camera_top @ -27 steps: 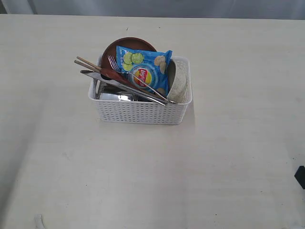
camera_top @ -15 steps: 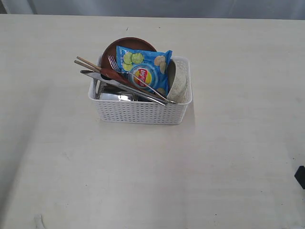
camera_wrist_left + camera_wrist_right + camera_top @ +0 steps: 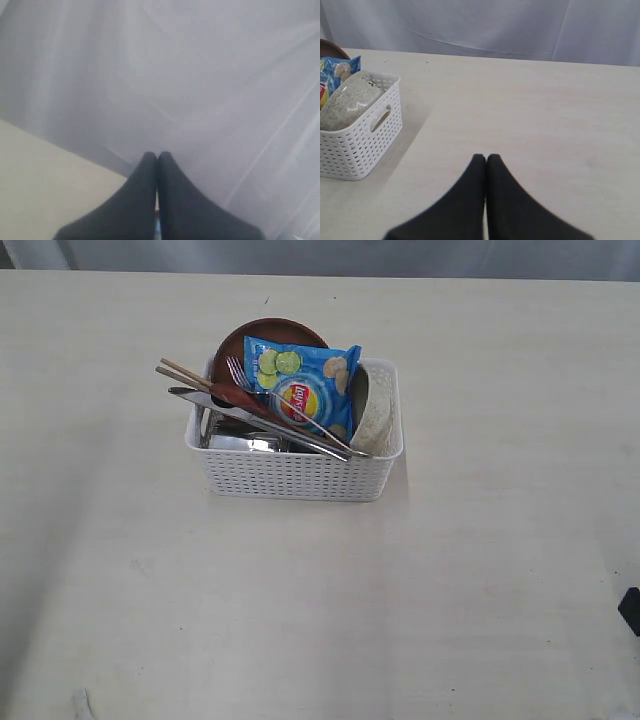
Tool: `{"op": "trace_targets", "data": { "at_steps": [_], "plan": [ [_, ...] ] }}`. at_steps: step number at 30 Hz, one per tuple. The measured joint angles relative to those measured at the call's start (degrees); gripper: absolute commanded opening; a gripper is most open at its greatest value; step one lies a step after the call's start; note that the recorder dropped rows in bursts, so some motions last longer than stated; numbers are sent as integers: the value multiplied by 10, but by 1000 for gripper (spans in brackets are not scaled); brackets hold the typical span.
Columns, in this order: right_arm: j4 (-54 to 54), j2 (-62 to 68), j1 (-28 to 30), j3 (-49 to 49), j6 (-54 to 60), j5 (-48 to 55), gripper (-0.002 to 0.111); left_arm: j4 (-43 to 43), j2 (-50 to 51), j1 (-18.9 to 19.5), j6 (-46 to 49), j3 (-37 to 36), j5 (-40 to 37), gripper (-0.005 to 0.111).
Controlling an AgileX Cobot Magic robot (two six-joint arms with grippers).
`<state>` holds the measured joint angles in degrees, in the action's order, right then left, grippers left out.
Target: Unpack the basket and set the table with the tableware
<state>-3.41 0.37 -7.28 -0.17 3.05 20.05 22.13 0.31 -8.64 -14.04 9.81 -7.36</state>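
The white basket [image 3: 295, 476] stands on the table [image 3: 320, 620], a little behind and left of its middle. In it lean a brown plate [image 3: 270, 333], chopsticks [image 3: 182, 373], a fork [image 3: 238, 370], a knife [image 3: 200, 397], a dark red spoon [image 3: 236, 395], an off-white bowl [image 3: 376, 420] and a steel cup [image 3: 245, 443]. My right gripper [image 3: 486, 157] is shut and empty over bare table, well to the right of the basket [image 3: 355, 145] and bowl [image 3: 351, 100]. My left gripper [image 3: 157, 155] is shut, empty and faces a pale curtain.
A blue chip bag [image 3: 302, 385] lies on top of the tableware in the basket. A dark bit of an arm [image 3: 630, 610] shows at the table's right edge. A grey curtain [image 3: 485, 25] hangs behind the table's far edge.
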Motion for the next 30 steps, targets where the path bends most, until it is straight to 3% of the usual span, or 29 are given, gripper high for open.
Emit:
{"op": "trace_targets", "data": {
  "at_steps": [5,9,14,23,30],
  "plan": [
    [0,0,0,0,0,0,0,4,78,0,17,139,-101,0],
    [0,0,0,0,0,0,0,24,203,0,33,253,-234,0],
    [0,0,0,0,0,0,0,103,370,0,135,346,-407,0],
    [0,0,0,0,0,0,0,235,527,0,181,367,-457,0],
    [0,0,0,0,0,0,0,260,573,0,184,367,-448,0]
  ]
}}
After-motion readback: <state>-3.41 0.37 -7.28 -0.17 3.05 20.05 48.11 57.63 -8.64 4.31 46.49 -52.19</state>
